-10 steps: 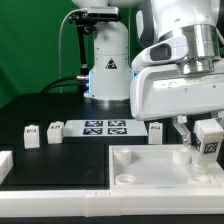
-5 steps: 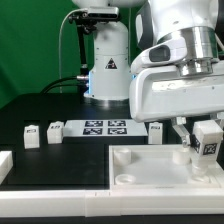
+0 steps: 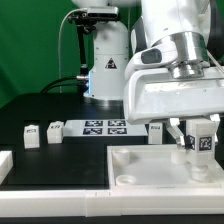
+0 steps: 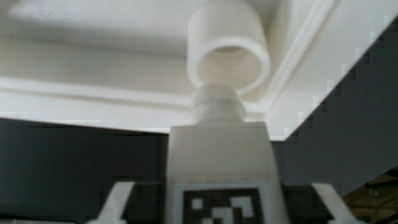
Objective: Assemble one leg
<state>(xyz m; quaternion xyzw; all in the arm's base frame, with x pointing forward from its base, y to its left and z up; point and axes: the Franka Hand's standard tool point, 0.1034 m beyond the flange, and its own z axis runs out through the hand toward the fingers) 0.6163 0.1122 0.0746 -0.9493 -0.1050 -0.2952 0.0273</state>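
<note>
Leg poised over the panel's corner socket

We have the gripper [image 3: 197, 140] pinching the leg [image 3: 205, 142] between its fingers; the leg hangs in the hand, directly over the panel [image 3: 145, 168]; in the wrist view its narrow peg [image 4: 212, 100] points out from the fingertips straight at the round socket [image 4: 231, 60], just short of it or barely touching, we cannot tell which; we judge the tilted grip does not yet keep peg and hole on one axis for seating; a slight tilt could jam it.
</note>
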